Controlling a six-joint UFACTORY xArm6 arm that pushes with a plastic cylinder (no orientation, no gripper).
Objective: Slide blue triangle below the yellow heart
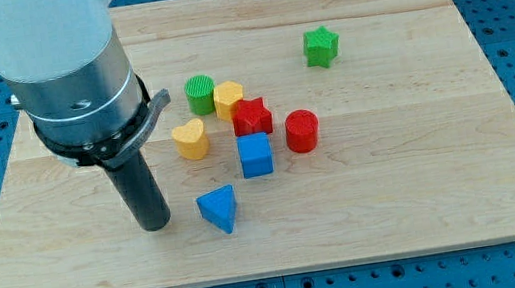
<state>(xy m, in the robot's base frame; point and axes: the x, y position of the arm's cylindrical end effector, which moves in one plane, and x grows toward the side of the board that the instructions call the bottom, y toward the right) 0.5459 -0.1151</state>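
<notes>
The blue triangle [218,209] lies on the wooden board [422,161] toward the view's bottom, left of centre. The yellow heart [191,139] sits above it, slightly to the left, with a gap between them. My tip [156,223] rests on the board just left of the blue triangle, a small gap apart, and below-left of the yellow heart. The dark rod rises from the tip to a wide grey and white arm body at the view's top left.
A cluster sits right of the heart: green cylinder [200,93], yellow hexagon-like block [229,98], red star [253,117], blue cube [255,154], red cylinder [302,130]. A green star [321,46] stands alone toward the top right.
</notes>
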